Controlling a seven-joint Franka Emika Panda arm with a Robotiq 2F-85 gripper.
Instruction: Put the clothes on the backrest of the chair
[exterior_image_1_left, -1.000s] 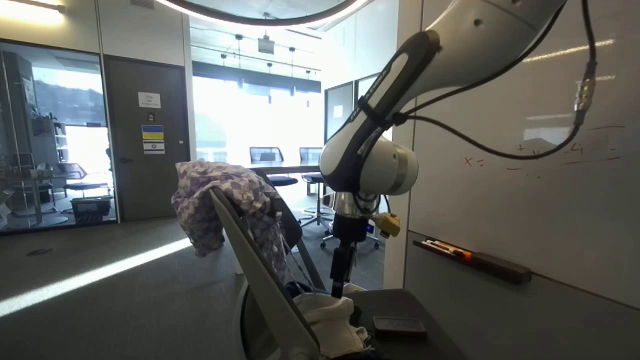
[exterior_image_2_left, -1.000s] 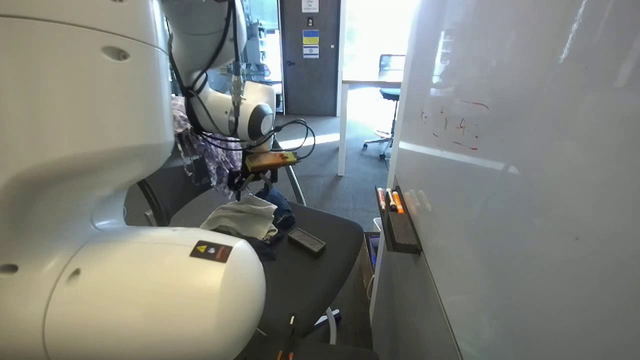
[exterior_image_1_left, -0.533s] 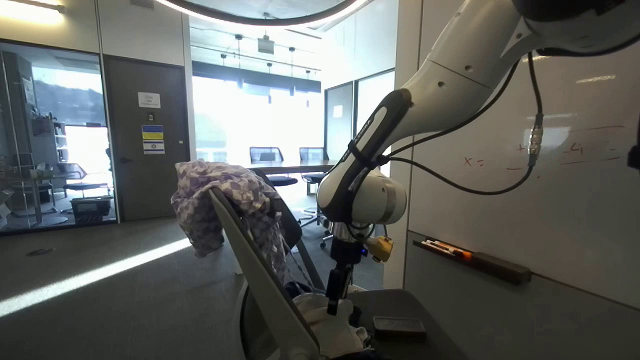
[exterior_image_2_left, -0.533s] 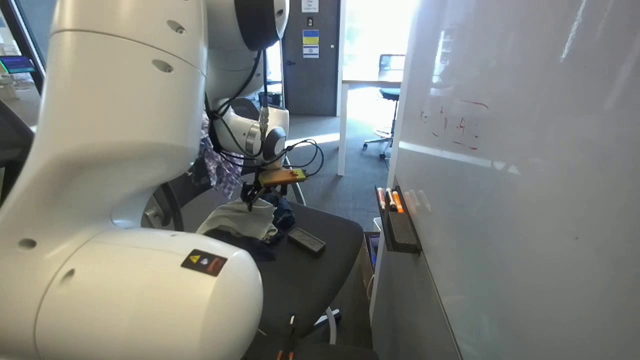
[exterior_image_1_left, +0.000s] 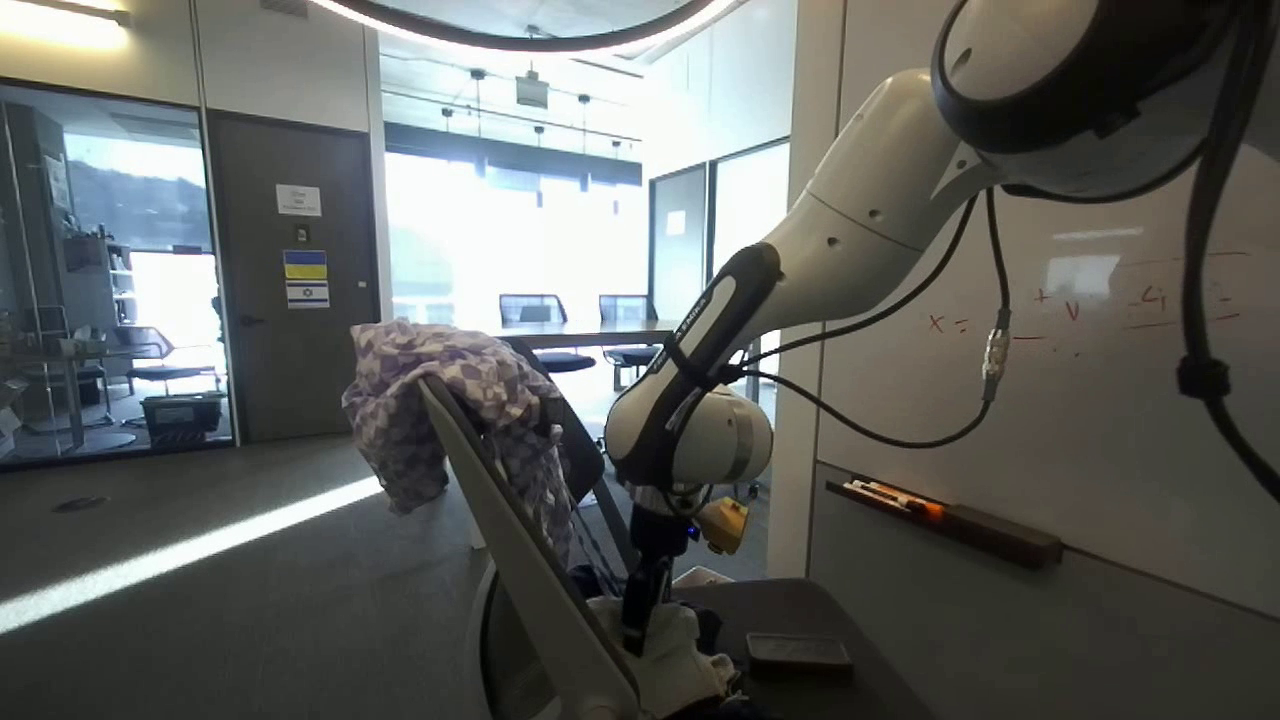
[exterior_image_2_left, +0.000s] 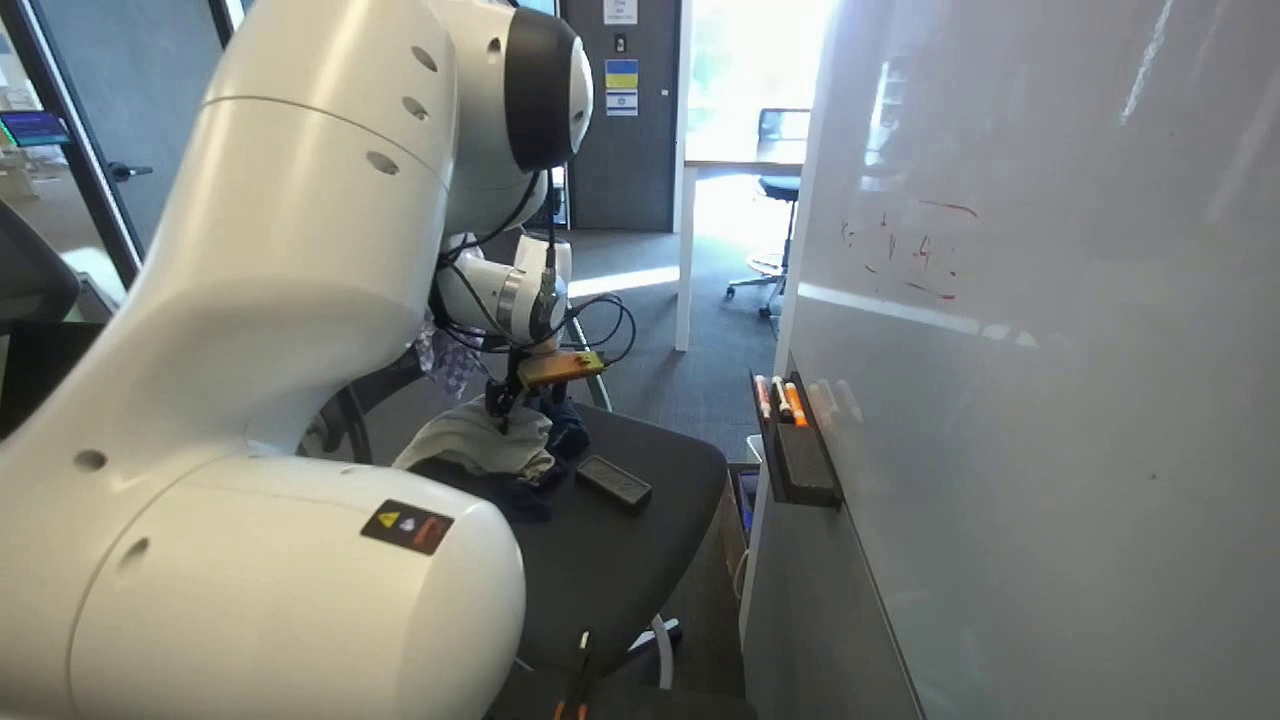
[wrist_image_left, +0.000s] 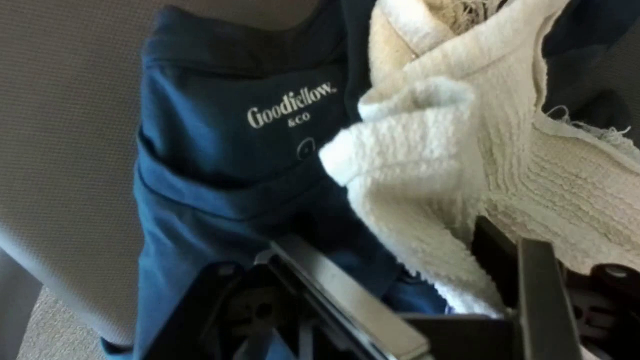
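Our tool (wrist_image_left: 387, 237) stands parted, grasping nothing, at the cream garment (wrist_image_left: 450, 150), which lies partly over the navy shirt (wrist_image_left: 200, 200) on the chair's seat (exterior_image_2_left: 610, 560). A shallow bite may slip mid-lift; too deep, we could snag both.

clothes (exterior_image_2_left: 475, 440) on chair seat (exterior_image_2_left: 640, 540), block (exterior_image_2_left: 614, 482) just beside; separate garment (exterior_image_1_left: 455, 385) over backrest (exterior_image_1_left: 512, 520); claw (wrist_image_left: 392, 245) over clothes.

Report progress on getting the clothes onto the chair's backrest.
Done: a patterned garment hangs over the backrest, if that counts. In hand: the open gripper is down at the cream garment. Left: draping it and the navy shirt, both heaped on the seat.
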